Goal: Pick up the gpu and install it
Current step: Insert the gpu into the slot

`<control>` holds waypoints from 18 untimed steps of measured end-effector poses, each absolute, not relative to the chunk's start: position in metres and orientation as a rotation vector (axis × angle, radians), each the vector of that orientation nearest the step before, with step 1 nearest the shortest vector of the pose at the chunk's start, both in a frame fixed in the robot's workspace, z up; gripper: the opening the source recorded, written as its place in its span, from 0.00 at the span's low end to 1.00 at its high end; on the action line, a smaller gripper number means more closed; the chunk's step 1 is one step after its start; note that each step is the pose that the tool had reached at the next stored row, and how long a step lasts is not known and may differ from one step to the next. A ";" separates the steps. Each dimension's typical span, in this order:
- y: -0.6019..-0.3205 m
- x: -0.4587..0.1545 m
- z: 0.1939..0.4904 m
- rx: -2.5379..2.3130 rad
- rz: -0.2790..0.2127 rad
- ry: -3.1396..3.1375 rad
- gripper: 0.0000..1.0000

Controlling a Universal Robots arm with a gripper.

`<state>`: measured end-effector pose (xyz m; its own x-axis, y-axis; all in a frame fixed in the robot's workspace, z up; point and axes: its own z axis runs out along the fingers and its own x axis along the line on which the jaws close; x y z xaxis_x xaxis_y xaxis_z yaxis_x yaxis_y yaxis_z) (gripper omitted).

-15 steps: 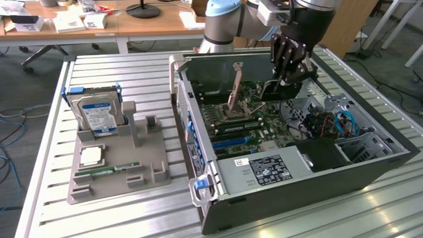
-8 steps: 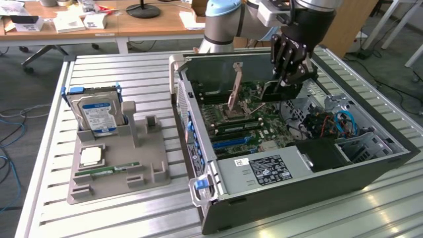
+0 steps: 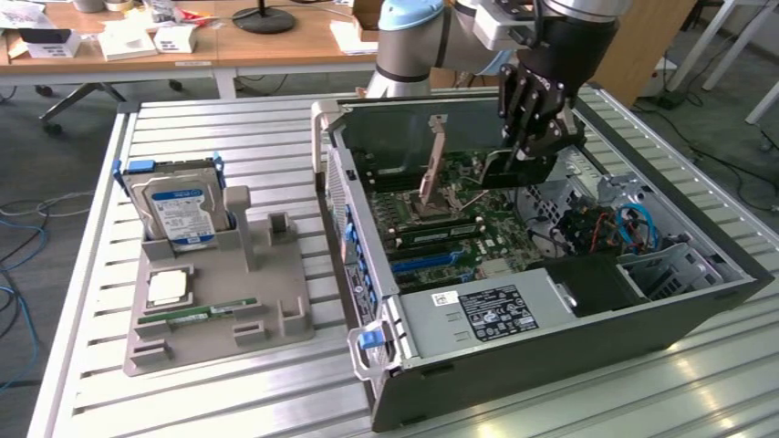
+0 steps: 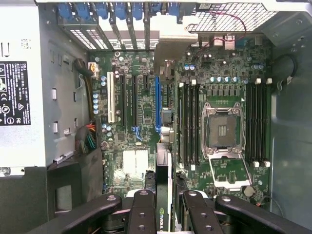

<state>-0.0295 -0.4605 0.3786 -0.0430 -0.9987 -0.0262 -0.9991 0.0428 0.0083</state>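
In the exterior view the gripper (image 3: 534,151) grasps the gpu (image 3: 509,172) and holds it over the motherboard (image 3: 451,214) inside the open case (image 3: 681,301). In the wrist view the card stands edge-on between the fingers (image 4: 142,214), above the slots (image 4: 134,105). It looks light, stiff and fragile, best pinched on its flat faces, away from the connector edge.

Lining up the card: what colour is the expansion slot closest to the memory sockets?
That expansion slot is blue, clearest in the wrist view.
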 end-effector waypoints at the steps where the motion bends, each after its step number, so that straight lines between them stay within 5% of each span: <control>1: -0.461 -0.030 0.379 -2.164 0.038 2.259 0.26; 18: -0.461 -0.032 0.374 -2.164 0.038 2.259 0.26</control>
<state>-0.0323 -0.4613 0.3736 -0.0430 -0.9987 -0.0265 -0.9990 0.0428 0.0082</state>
